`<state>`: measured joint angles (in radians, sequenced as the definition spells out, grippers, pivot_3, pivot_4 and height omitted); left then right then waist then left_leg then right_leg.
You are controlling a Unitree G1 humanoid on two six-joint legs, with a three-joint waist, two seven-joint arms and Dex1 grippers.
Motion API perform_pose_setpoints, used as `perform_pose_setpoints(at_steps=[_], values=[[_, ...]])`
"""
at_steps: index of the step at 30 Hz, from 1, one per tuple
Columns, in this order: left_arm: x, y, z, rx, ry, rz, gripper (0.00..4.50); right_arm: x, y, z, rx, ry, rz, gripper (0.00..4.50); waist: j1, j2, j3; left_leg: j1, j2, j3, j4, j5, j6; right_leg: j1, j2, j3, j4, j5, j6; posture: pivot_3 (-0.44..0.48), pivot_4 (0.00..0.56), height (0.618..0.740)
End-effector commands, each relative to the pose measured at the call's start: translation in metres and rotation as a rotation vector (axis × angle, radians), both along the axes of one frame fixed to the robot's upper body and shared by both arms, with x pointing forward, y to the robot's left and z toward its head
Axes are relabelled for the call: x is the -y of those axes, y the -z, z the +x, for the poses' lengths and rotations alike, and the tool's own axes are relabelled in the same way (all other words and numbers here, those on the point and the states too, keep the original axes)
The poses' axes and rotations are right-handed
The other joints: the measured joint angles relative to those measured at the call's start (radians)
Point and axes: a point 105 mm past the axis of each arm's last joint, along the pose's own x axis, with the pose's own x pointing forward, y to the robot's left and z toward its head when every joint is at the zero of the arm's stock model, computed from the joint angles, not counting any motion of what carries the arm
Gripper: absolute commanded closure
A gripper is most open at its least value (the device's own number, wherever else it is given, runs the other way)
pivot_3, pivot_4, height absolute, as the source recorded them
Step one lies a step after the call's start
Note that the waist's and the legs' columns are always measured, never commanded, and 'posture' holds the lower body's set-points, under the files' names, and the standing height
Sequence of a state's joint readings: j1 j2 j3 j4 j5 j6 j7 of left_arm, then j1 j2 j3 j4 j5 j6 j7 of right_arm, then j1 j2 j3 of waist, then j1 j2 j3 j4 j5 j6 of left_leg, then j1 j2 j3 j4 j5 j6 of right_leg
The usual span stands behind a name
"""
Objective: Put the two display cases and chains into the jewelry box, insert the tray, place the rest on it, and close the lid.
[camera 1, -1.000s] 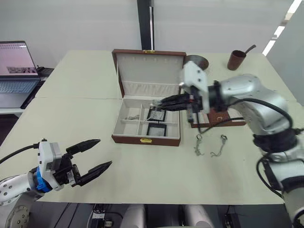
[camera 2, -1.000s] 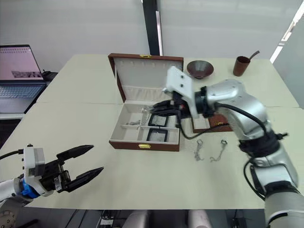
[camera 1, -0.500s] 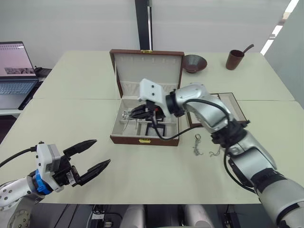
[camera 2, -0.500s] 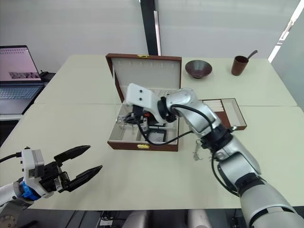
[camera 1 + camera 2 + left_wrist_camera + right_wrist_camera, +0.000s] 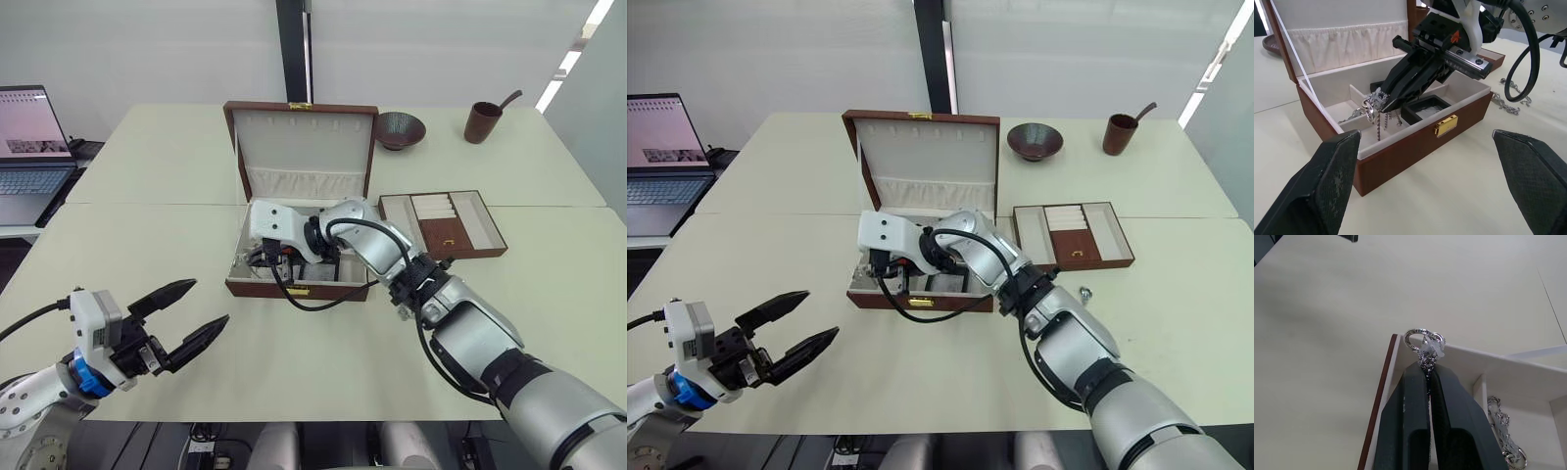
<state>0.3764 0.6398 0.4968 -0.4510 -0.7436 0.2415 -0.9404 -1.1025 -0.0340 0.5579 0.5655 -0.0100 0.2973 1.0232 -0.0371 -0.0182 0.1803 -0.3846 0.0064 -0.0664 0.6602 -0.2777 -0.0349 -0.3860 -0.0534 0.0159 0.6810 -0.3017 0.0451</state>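
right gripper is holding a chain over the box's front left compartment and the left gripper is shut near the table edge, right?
Not quite: the left gripper is open, its two fingers spread wide apart, as the left eye view shows. The rest holds: the right gripper is shut on a chain over the front left compartment of the jewelry box.

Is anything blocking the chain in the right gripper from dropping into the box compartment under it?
Nothing visible blocks it. The right gripper holds the chain above the jewelry box's front-left compartment, and the lid stands open behind.
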Motion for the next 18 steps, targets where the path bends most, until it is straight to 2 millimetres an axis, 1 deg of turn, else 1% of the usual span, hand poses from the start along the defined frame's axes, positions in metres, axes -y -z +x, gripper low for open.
perform_pose_setpoints(at_steps=[1, 7, 9, 12, 13, 14, 18], values=[[0.004, -0.014, 0.0, 0.053, 0.002, 0.004, 0.0, -0.005, -0.013, 0.002, 0.052, -0.008, 0.019, 4.49, 0.0, 0.0, 0.0, 0.0, 0.0, 0.0, 0.0, 0.0, 0.0, 0.0, 0.0, 0.0, 0.0, 0.0, 0.0, 0.0, 0.15, 0.733], [0.004, -0.019, 0.003, 0.066, -0.012, -0.011, 0.0, -0.003, -0.012, 0.009, 0.04, 0.034, 0.005, 4.49, 0.0, 0.0, 0.0, 0.0, 0.001, 0.001, 0.0, 0.0, 0.0, 0.0, 0.001, 0.0, 0.0, 0.0, 0.0, 0.0, 0.15, 0.733], [0.003, -0.02, 0.003, 0.067, -0.014, -0.013, 0.0, -0.002, -0.013, 0.01, 0.04, 0.035, 0.005, 3.92, 0.0, 0.0, 0.0, 0.0, 0.001, 0.001, 0.0, 0.0, -0.001, -0.001, 0.001, 0.0, 0.0, 0.0, 0.0, 0.0, 0.15, 0.733], [0.003, -0.021, 0.003, 0.068, -0.019, -0.016, 0.0, -0.003, -0.018, 0.009, 0.033, 0.03, 0.017, 3.25, 0.0, 0.0, 0.0, 0.0, 0.002, 0.002, 0.0, 0.0, -0.001, -0.001, 0.001, 0.0, 0.0, 0.0, 0.0, 0.0, 0.15, 0.733], [0.004, -0.021, 0.003, 0.069, -0.021, -0.015, 0.0, -0.003, -0.02, 0.008, 0.031, 0.028, 0.023, 2.91, 0.0, 0.0, 0.0, 0.0, 0.002, 0.002, 0.0, 0.0, -0.001, -0.001, 0.001, 0.0, 0.0, 0.0, 0.0, 0.0, 0.15, 0.733], [0.003, -0.021, 0.003, 0.069, -0.023, -0.016, 0.0, -0.003, -0.022, 0.008, 0.031, 0.027, 0.028, 2.7, 0.0, 0.0, 0.0, 0.0, 0.002, 0.002, 0.0, 0.0, -0.001, -0.001, 0.001, 0.0, 0.0, 0.0, 0.0, 0.0, 0.15, 0.733], [0.003, -0.019, 0.001, 0.058, -0.022, -0.004, 0.0, -0.002, -0.031, 0.006, 0.045, 0.018, 0.057, 1.59, 0.0, 0.0, 0.0, 0.0, 0.002, 0.002, 0.0, 0.0, -0.001, -0.001, 0.001, 0.0, 0.0, 0.0, 0.0, 0.0, 0.15, 0.733]])
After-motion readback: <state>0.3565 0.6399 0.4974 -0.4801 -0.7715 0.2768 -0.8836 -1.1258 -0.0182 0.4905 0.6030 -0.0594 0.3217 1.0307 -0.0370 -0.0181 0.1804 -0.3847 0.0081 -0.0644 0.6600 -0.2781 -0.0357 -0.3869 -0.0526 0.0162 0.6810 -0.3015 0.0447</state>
